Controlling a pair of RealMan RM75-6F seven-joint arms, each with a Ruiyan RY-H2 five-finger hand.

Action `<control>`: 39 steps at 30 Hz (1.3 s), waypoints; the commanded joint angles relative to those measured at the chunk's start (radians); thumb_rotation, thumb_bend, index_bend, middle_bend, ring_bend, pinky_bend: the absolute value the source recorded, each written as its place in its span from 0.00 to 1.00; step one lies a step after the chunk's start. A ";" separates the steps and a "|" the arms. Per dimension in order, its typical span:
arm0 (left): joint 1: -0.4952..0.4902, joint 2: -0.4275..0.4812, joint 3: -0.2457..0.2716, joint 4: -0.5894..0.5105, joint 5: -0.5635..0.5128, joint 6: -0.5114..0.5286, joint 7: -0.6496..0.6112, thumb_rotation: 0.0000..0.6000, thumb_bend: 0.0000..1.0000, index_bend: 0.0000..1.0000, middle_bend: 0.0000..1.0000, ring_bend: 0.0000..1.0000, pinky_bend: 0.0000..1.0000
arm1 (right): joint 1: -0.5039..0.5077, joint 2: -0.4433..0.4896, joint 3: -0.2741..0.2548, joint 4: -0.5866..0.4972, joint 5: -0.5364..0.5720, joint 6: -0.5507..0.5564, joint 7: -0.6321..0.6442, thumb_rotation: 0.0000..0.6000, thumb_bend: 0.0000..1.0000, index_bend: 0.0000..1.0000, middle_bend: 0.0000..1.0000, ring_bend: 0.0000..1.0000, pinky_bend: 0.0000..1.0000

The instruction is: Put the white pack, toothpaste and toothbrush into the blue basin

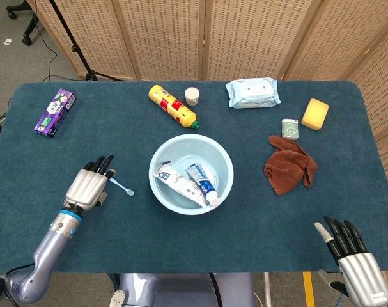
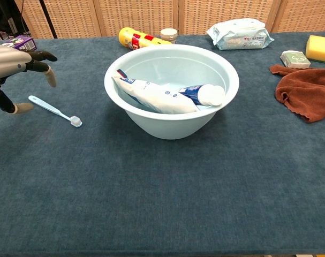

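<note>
My pale blue plastic basin (image 1: 160, 153) holds the white pack (image 1: 176, 183) and the blue-and-white toothpaste tube (image 1: 202, 180) (side by side, slanted); the light blue toothbrush (image 2: 54, 110) lies flat on the cloth just left of it.

Table cloth (image 1: 200, 249) was dark teal. Basin (image 1: 162, 193) pale blue; inside, white pack (image 1: 176, 184) with red corner, white toothpaste (image 1: 202, 180) with blue print. Toothbrush (image 2: 54, 111) light blue. Towel (image 1: 288, 164) rust-brown, sponge (image 1: 316, 114) yellow, box (image 1: 54, 112) purple, bottle (image 1: 172, 106) yellow with red label.
</note>
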 commanded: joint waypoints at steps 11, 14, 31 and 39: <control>-0.065 -0.108 -0.005 0.103 -0.097 -0.006 0.078 1.00 0.36 0.33 0.00 0.04 0.22 | 0.002 0.004 0.005 0.004 0.009 0.004 0.017 1.00 0.10 0.06 0.00 0.00 0.00; -0.068 -0.121 -0.006 0.130 -0.110 -0.004 0.069 1.00 0.36 0.38 0.00 0.04 0.22 | 0.003 0.003 0.005 0.005 0.011 0.000 0.016 1.00 0.10 0.06 0.00 0.00 0.00; -0.067 -0.106 0.009 0.180 -0.104 -0.004 0.023 1.00 0.36 0.48 0.00 0.04 0.22 | 0.003 0.000 0.006 0.004 0.013 -0.001 0.009 1.00 0.10 0.06 0.00 0.00 0.00; -0.065 -0.137 0.022 0.243 -0.074 -0.006 0.001 1.00 0.36 0.48 0.00 0.04 0.22 | 0.003 0.000 0.008 0.004 0.017 0.000 0.011 1.00 0.10 0.06 0.00 0.00 0.00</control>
